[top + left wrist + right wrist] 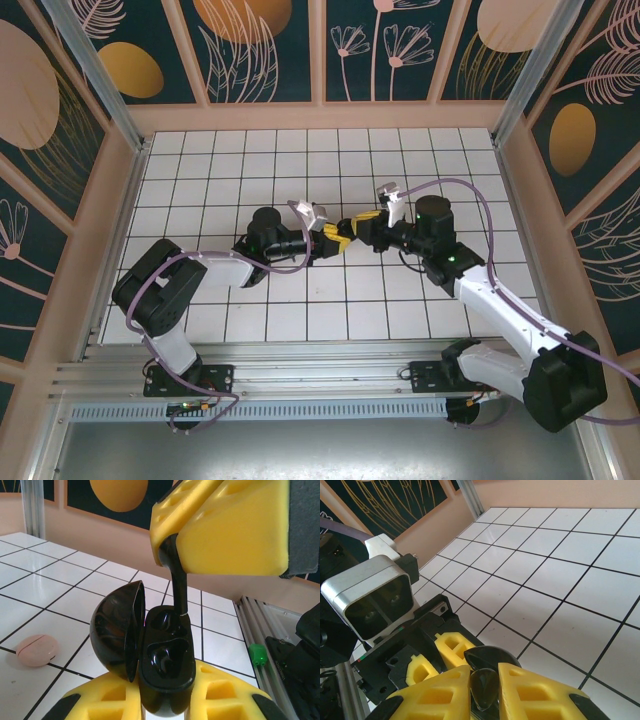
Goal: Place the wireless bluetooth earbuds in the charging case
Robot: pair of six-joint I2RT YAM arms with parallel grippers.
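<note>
So the left gripper is clamping the black charging case low down between its 2 yellow fingers, and it's holding the case upright above the white tiled table. The lid is hanging open to the left in the left wrist view, with the glossy wells inside facing the camera.

The right gripper is pinching 1 black earbud by its head, squeezed tight between the yellow pads, and the stem is pointing pretty much straight down. The stem's tip is sitting right at the far well of the case. It's either touching or just dipping in, I honestly can't tell which.

From the top camera, the 2 grippers are meeting nose to nose near the middle of the table, 1 arm reaching in from each side. In the right wrist view, the earbud is showing as a dark bulb between the fingers. The lid's edge is poking up just beyond it, and the left arm's grey camera box is sitting further back.

Also, a closed pale pink case is lying flat on a tile, well apart from the black one.
</note>
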